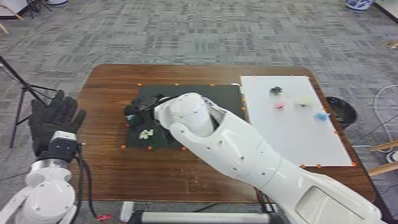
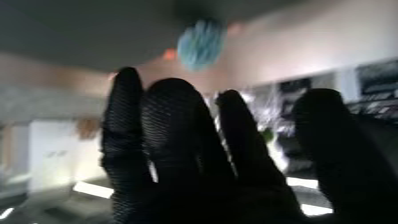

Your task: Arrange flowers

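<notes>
Smooth, dark brown wooden tabletop [image 1: 124, 175] with a flat, matte black rectangle [image 1: 167, 142] and a long white panel [image 1: 302, 145]. The robot's right hand [image 1: 143, 106], in textured black fabric, is over the black rectangle, its fingers extended, holding nothing. Beyond its fingertips is a soft, oval, pale blue flower [image 2: 200, 45], its long axis running roughly along the fingers; which way its bloom faces is unclear. A small white flower [image 1: 146, 134] lies near the right hand. The left hand [image 1: 55, 120] is open, beside the tabletop.
</notes>
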